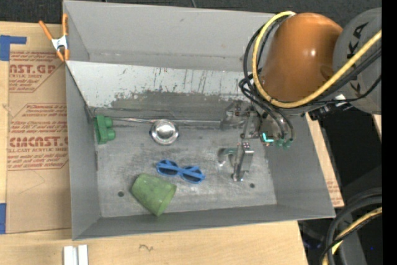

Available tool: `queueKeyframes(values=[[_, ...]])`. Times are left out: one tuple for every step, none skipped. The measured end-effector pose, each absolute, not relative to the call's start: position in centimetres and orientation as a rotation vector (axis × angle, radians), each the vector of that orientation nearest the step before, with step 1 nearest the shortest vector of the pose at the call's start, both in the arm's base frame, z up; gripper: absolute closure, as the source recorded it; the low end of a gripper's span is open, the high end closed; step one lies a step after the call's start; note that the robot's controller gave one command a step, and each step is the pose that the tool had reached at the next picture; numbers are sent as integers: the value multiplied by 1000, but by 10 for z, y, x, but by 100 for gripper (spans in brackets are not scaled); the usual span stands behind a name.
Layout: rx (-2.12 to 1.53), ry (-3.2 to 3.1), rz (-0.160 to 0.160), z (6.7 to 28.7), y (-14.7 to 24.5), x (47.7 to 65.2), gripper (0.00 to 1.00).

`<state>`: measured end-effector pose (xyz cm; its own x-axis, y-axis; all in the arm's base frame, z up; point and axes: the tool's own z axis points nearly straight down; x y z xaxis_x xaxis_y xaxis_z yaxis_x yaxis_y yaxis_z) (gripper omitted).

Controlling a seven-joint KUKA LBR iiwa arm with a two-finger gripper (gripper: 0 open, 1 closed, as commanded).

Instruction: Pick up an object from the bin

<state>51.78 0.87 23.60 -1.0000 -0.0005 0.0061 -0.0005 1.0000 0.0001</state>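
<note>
Blue piece (180,171): thin, two-lobed item shaped like a bow, lying flat on the floor of the bin (186,34), lower centre of the frame.
Selection: the task names no item. The blue piece is the one nearest the gripper and is treated as the likely candidate.
Gripper (239,174): low over bare floor in the lower right of the bin, right of the blue piece and apart from it.
Gripper state: cannot be told, released or clenched. Nothing is seen held.
Handling (judged): probably light, stiff plastic. It sits low, so it may slide on the metal floor rather than lift.
Hold point (judged): the narrow waist between the two lobes, gripped across the short axis.
Cup (152,193): green, tipped on its side, just below and left of the blue piece. It would likely roll if nudged.
Small bowl: shiny silver, above the blue piece at frame centre, and probably slippery.
Block (104,129): green, at the left wall, well apart from the gripper.
</note>
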Motion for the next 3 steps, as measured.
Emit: queueKeyframes(values=[[-265,-3140,-4,73,14,488,0],[-366,-3126,-5,74,77,510,0],[-372,-3128,-4,74,74,510,100]])
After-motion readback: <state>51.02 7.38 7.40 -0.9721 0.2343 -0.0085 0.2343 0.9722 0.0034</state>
